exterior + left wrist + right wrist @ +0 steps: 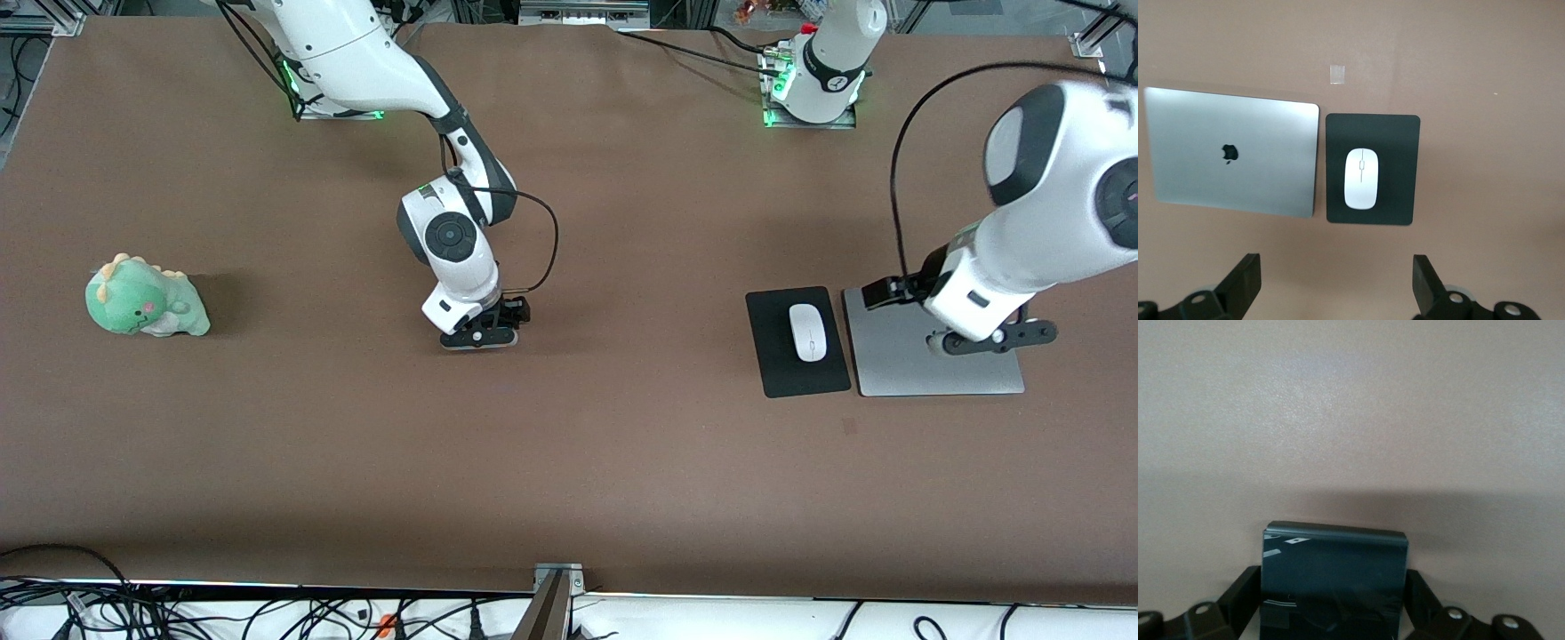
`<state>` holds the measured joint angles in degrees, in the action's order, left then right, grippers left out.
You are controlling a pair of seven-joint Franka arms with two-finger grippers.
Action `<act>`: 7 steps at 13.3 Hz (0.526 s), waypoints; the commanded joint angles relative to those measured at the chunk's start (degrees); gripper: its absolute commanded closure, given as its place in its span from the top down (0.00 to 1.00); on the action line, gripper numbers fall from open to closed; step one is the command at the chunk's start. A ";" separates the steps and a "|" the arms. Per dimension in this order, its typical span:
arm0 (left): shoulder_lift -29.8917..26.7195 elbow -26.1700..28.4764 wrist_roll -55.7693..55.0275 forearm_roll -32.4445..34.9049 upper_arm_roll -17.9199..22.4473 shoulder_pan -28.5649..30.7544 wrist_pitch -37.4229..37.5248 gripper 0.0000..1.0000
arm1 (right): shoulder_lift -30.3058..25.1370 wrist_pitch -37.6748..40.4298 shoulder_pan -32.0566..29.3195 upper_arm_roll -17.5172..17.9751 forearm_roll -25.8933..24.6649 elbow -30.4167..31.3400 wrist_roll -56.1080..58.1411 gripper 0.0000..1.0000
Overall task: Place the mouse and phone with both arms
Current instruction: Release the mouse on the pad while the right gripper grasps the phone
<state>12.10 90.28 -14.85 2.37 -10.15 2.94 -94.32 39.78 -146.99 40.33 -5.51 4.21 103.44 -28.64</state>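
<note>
Between right hand point(1333, 600) fingers, phone point(1333, 580), mid-table

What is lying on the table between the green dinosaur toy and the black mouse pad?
Only the right hand, down at the table with the phone between its fingers. Otherwise the table between the toy and the mouse pad is bare, as the front view shows.

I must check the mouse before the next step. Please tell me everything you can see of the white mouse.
The mouse is a small white oval with a smooth, glossy shell and a thin grey line down its middle. It lies flat, roughly centred on the black mouse pad, beside the closed silver laptop toward the left arm's end of the table. Only the pad touches it.
</note>
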 commanded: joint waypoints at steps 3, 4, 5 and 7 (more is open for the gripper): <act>-9.10 -0.37 4.56 -1.05 0.04 0.40 7.56 1.00 | -0.14 0.38 0.63 -0.64 -0.52 0.80 0.33 0.48; -9.72 -0.45 4.56 -1.05 0.04 0.31 8.53 1.00 | -0.40 2.22 0.54 -0.64 -0.52 0.37 0.42 0.43; -10.60 -0.45 4.65 -0.96 0.30 -0.04 8.54 1.00 | -1.19 3.54 0.45 -0.73 -0.43 0.10 0.86 0.41; -10.61 -0.19 4.91 -0.96 1.96 -1.18 8.10 1.00 | -2.60 7.49 0.02 -2.48 -0.52 -0.86 4.35 0.39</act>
<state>1.89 89.36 -11.80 2.28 -9.85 2.73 -86.28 39.16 -143.50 40.47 -6.27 4.18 102.90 -27.57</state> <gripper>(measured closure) 0.000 0.189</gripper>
